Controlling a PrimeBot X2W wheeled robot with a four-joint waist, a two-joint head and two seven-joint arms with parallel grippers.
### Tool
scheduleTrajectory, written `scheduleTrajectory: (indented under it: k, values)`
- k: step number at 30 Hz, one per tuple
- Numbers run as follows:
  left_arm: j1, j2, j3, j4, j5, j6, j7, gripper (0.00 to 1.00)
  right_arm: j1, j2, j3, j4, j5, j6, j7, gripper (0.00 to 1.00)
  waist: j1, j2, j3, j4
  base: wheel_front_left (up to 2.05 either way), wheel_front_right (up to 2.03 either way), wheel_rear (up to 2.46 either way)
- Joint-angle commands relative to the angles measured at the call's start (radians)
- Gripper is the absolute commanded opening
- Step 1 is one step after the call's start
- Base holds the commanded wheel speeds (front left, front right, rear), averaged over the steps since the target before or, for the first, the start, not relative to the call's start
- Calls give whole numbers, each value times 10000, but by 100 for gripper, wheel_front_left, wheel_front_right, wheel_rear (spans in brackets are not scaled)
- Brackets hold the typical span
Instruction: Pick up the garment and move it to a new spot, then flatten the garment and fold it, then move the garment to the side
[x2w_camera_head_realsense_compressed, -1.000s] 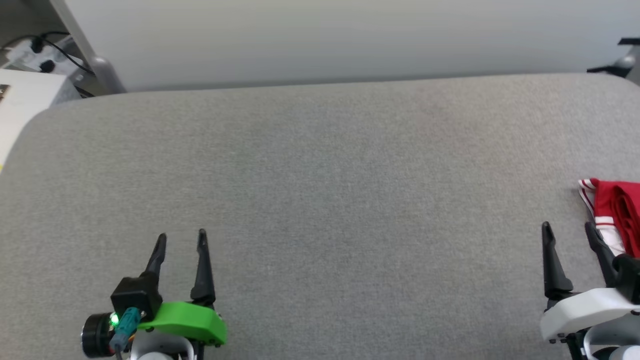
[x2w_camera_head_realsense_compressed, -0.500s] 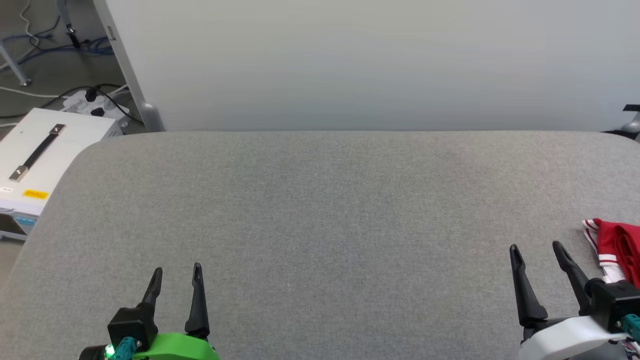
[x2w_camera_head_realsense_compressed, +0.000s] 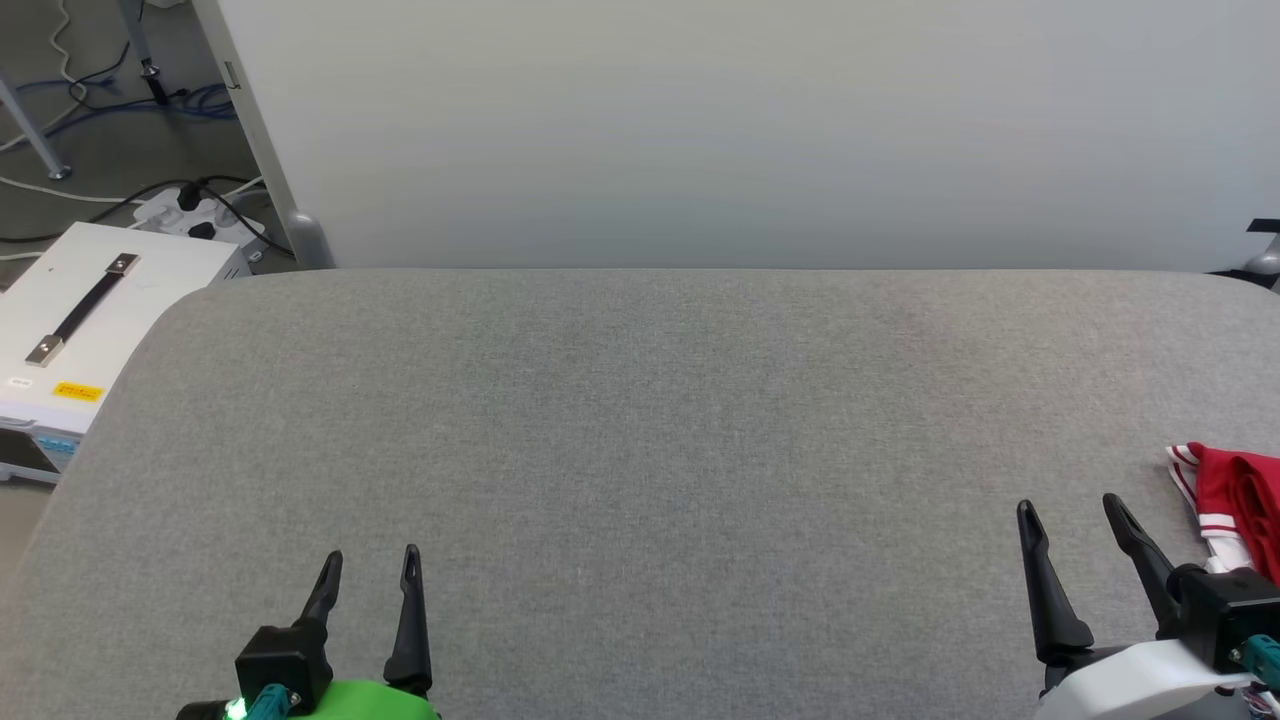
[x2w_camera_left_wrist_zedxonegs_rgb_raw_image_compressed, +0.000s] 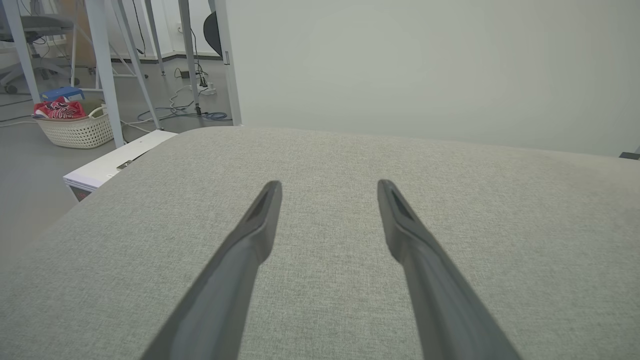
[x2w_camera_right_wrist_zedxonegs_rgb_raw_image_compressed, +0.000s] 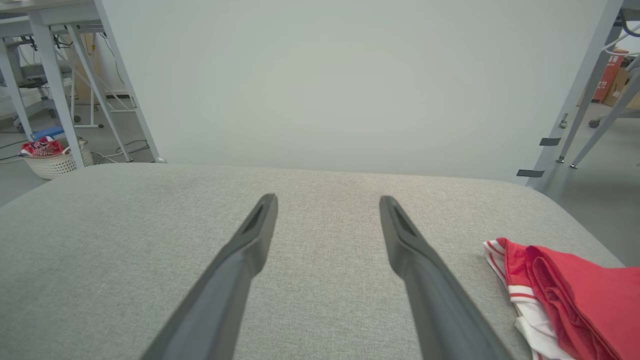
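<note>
- Two grippers are held well above the grey table, each spread wide and holding nothing. The left gripper is near the front left and the right gripper near the front right.
- The shirt lies bunched in red and white layers at the table's right edge. It is just beside the right gripper's outer finger but apart from it, and the head view cuts part of it off.
- That heap fits two stages: a shirt waiting to be lifted and spread, or one folded and set aside. The layers look stacked but loose, so I cannot tell which.
- If it is to be lifted, a pinch could catch only the top layer. The rest would then trail and could slide off the table, since the cloth sits so close to the rim.
- If it is meant to rest there, a stray brush from the right gripper's outer finger could loosen the layers. It could also push the bundle over the edge.
- With part of the shirt outside the head view, a reach aimed from that view alone could land on a sleeve or the striped trim, not the body.
- Long thin fingers pressed down on flat cloth could dig into the table's soft cover and snag.
- The left gripper is well apart from the shirt, so a pull by one gripper alone would likely twist the cloth.
</note>
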Motion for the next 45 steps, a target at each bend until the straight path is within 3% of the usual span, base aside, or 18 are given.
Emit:
scheduleTrajectory:
  k: [1, 9, 10, 45]
  values:
    - [-89, 16, -33, 30, 37, -51, 22, 100, 15, 18, 19, -50, 31, -9, 14, 100, 1, 0, 14, 8, 0, 0, 0]
    - [-251, -27, -118, 147, -34, -54, 3, 100, -40, 21, 31, -120, -3, -9, 85, 100, 1, 0, 65, 32, 0, 0, 0]
    - [-45, -8, -117, 126, -3, 2, 7, 0, -3, 4, 27, -53, -2, 0, 46, 0, 1, 0, 65, 31, 0, 0, 0]
    - [-263, -242, 142, -251, 562, -103, 594, 0, -451, 7, 105, 493, -278, -2, 2, 0, 1, 0, 208, -19, 0, 0, 0]
